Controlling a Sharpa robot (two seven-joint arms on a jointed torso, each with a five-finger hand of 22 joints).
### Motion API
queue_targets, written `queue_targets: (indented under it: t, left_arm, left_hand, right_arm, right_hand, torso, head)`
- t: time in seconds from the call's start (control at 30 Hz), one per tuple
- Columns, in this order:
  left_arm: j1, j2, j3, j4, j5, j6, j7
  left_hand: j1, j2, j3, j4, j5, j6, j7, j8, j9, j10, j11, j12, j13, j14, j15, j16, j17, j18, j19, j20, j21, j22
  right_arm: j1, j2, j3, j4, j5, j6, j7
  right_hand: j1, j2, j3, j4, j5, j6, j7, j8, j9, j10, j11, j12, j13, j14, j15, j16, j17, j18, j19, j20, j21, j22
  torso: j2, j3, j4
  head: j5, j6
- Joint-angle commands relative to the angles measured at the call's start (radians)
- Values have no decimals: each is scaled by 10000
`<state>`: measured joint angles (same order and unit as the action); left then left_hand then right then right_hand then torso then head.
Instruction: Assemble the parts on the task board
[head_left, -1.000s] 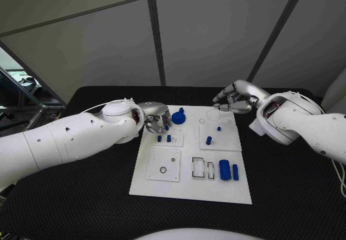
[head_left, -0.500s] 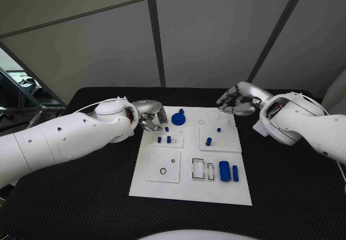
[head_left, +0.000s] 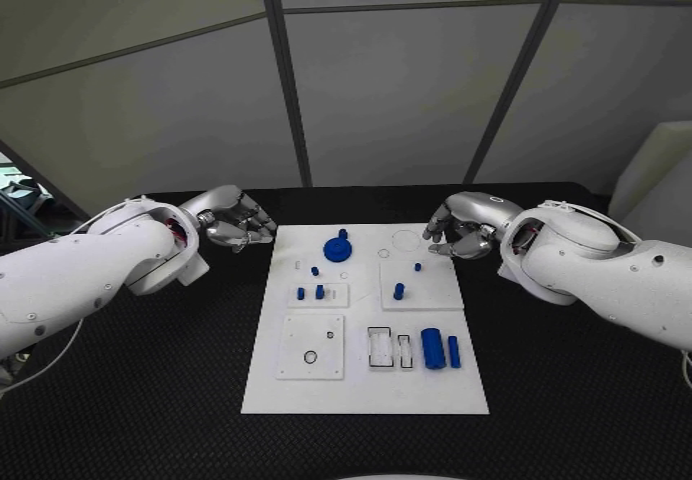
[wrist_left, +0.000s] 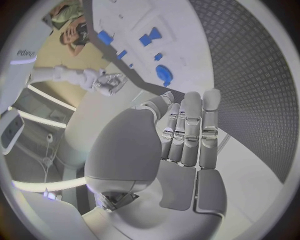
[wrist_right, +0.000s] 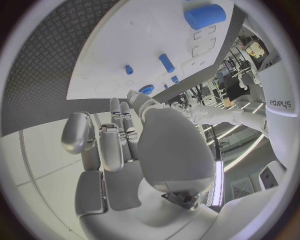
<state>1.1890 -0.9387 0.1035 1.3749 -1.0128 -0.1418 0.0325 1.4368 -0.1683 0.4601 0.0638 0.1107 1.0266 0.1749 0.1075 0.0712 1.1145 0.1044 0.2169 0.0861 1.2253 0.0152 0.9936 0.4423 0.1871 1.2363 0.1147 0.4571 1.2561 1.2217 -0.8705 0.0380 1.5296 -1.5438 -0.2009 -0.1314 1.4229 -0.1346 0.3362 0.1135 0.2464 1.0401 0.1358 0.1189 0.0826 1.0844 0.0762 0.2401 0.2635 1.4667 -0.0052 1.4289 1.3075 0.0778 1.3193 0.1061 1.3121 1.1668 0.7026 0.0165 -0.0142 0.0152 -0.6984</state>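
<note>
Fingers of the left robot hand (head_left: 235, 217) and right robot hand (head_left: 459, 226) are curled in, empty, beside the white rectangular task board (head_left: 361, 385) with small blue parts (head_left: 434, 349).

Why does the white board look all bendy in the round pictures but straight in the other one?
Both wrist views use fisheye lenses, so the task board curves there and in the left wrist view; in the head view its edges stay straight.

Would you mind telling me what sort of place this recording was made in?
Most likely a robotics lab or test cell. A white task board with small blue parts lies on a black table, grey partition panels stand behind it, and two robot hands, left hand and right hand, hover at its sides.
</note>
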Motion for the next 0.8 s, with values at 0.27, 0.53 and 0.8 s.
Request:
queue_targets:
  t: [0.27, 0.53, 0.8]
  left_arm:
    - [-77, -237, -13, 802, 8521, -313, 3414]
    - [-99, -267, -18, 971, 9031, -210, 3632]
    - [-102, -260, -26, 1007, 9103, -177, 3577]
  left_hand:
    - [87, 219, -50, -182, -15, 159, -17, 144, 1, 157, -84, 445, 162, -110, -31, -308, -258, -53, -191, -52, -470, -210]
    - [96, 261, -75, -216, -11, 156, -5, 163, -5, 90, -74, 510, 184, -137, -20, -339, -297, -58, -229, -48, -516, -234]
    - [112, 286, -86, -245, -8, 155, 4, 176, -7, 60, -68, 557, 199, -160, -16, -358, -321, -59, -248, -46, -541, -246]
  right_arm:
    - [-329, 212, -112, 18, -2173, 379, -318]
    - [-447, 581, -140, -149, -2334, 339, -289]
    - [-515, 776, -152, -268, -2361, 574, -234]
  right_hand:
    - [-90, -209, 222, 39, -388, -89, 140, -351, -75, 25, 103, -413, -568, 574, 131, -61, 150, 84, 102, 63, 71, 79]
    - [-124, -279, 274, 26, -505, -222, 233, -501, -107, -80, 196, -580, -800, 571, 194, -53, 137, 95, 76, 119, 48, 47]
    - [19, -199, 443, -81, -417, -150, 250, -493, -88, 77, 189, -576, -922, 578, 192, -13, 178, 96, 92, 131, 69, 79]
  torso:
    - [17, -10, -18]
    - [27, -19, 9]
    - [30, -16, 0]
  head:
    - [-261, 132]
    - [-267, 79]
    - [-244, 15]
